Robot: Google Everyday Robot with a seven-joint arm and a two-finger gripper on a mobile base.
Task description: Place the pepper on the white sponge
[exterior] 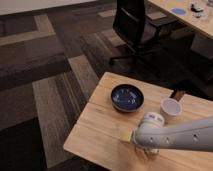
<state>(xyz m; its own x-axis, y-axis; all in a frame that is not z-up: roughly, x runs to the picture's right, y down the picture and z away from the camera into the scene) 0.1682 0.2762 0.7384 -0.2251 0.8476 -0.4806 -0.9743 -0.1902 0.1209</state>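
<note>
My gripper [149,151] points down at the wooden table [95,127], near its front edge, in front of the blue bowl [128,97]. The white arm [180,136] reaches in from the right and covers what lies under the wrist. No pepper shows. No white sponge shows clearly. A small pale yellowish piece [126,136] peeks out just left of the wrist, and I cannot tell what it is.
A white round cup [170,108] stands right of the bowl, close behind the arm. A black office chair [134,25] stands beyond the table on the patterned carpet. Another table with small items [192,10] is at the top right.
</note>
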